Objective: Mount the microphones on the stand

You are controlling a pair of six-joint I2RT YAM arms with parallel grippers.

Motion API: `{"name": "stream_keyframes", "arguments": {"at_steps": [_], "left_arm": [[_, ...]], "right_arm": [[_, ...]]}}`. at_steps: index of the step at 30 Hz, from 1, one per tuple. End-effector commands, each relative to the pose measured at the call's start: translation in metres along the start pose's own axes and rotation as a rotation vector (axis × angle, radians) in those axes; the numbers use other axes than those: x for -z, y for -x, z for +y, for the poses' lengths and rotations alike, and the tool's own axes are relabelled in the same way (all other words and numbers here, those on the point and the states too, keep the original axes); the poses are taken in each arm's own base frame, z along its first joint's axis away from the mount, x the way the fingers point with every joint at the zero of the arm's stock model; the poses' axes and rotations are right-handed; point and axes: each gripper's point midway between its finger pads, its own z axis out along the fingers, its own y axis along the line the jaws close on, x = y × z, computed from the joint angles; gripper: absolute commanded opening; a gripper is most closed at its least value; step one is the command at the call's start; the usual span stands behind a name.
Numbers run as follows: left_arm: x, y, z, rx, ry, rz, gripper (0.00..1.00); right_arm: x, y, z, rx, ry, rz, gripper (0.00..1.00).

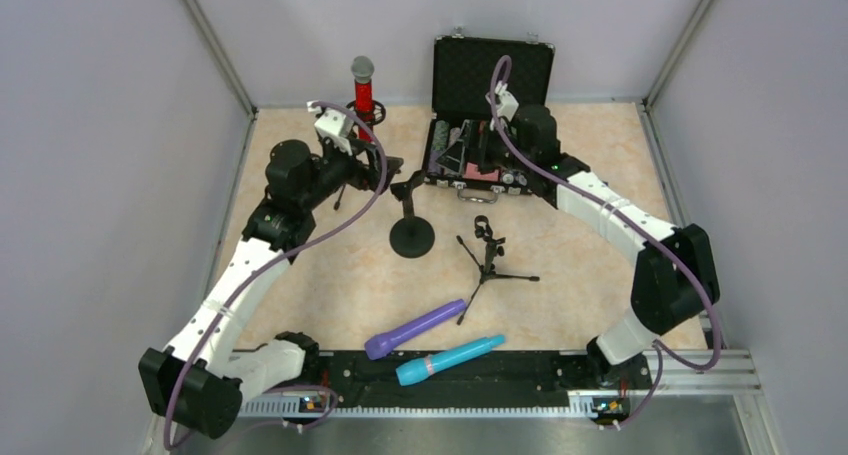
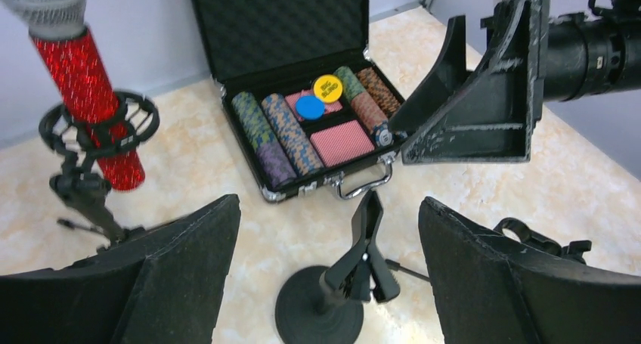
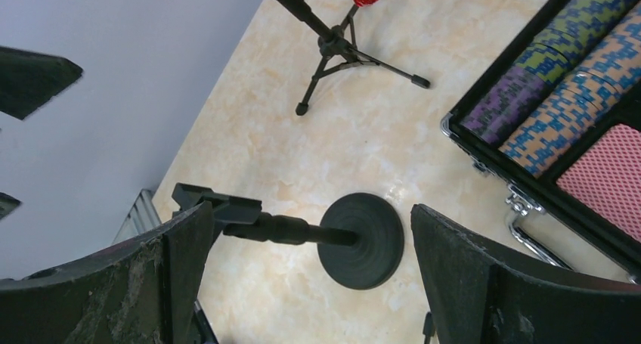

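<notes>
The glittery red microphone (image 1: 362, 95) with a silver mesh head stands upright in the ring mount of a tripod stand at the back left, and shows in the left wrist view (image 2: 87, 94). The purple microphone (image 1: 415, 328) and the turquoise microphone (image 1: 450, 359) lie on the table near the front edge. A round-base stand (image 1: 411, 237) with a black clip (image 2: 366, 242) stands mid-table and holds nothing. A small tripod stand (image 1: 487, 260) is beside it, also bare. My left gripper (image 2: 329, 204) is open and empty above the clip. My right gripper (image 3: 311, 208) is open and empty above the left part of the open case.
An open black case (image 1: 490, 115) of poker chips and cards sits at the back, under my right wrist; it shows in the left wrist view (image 2: 302, 132). Grey walls close in the left, back and right sides. The arm rail runs along the near edge.
</notes>
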Motion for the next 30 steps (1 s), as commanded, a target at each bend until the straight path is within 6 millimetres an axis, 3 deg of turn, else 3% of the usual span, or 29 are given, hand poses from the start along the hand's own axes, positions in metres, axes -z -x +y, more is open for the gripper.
{"name": "stream_keyframes", "arguments": {"at_steps": [1,10,15,21,25,30], "left_arm": [[0.013,0.000,0.007,0.083,0.027,-0.049,0.92],[0.032,-0.028,0.023,0.099,0.116,-0.024,0.93],[0.036,-0.042,0.025,0.108,0.133,0.019,0.93],[0.039,-0.049,0.028,0.103,0.151,0.037,0.93],[0.038,-0.052,0.029,0.102,0.157,0.047,0.93],[0.038,-0.054,0.031,0.100,0.162,0.055,0.93]], "right_arm": [[-0.012,0.021,0.026,-0.006,0.102,-0.005,0.99],[-0.045,0.008,0.046,-0.031,0.212,0.074,0.93],[-0.055,0.002,0.058,-0.054,0.268,0.102,0.80],[-0.057,-0.008,0.065,-0.088,0.322,0.145,0.48],[-0.055,-0.014,0.066,-0.106,0.338,0.159,0.39],[-0.051,-0.016,0.067,-0.111,0.337,0.159,0.34]]}}
